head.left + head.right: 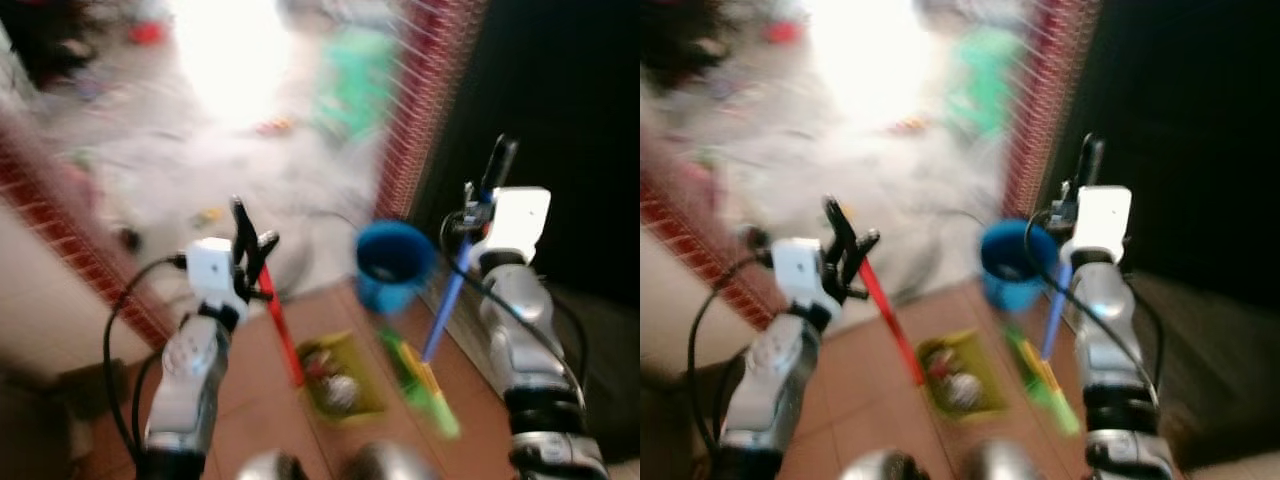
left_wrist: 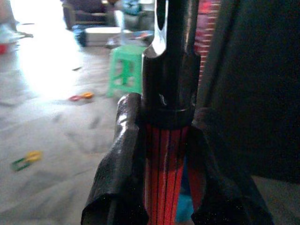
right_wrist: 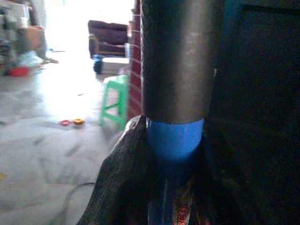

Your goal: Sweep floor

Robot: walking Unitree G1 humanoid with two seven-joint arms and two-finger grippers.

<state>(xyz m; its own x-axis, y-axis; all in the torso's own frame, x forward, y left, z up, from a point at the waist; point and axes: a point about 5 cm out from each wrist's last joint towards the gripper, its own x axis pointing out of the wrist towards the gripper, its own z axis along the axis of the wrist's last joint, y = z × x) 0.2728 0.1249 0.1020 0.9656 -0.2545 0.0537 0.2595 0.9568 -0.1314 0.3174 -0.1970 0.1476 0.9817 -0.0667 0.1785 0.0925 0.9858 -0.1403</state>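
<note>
Broom and dustpan are both in the robot's hands, over a brown tiled floor close in front of it. The dustpan is yellow-green and holds some rubbish; its red handle rises to the left gripper, whose two black fingers are pressed on both sides of the ribbed red shaft, just under a black cap. The broom has a blue handle with a dark grey upper part, and its green and yellow head lies on the tiles to the right of the dustpan. The right gripper is closed around this blue handle, with the fingers tight against it on each side. A blue bucket stands on the floor between the two handles, a little farther away, and it is near the broom handle. A red brick pillar stands behind the bucket, and to the right of it everything is dark. Farther away the floor is pale and very bright, with a green stool, a few small coloured toys and a dark sofa far back. The head views are blurred.
</note>
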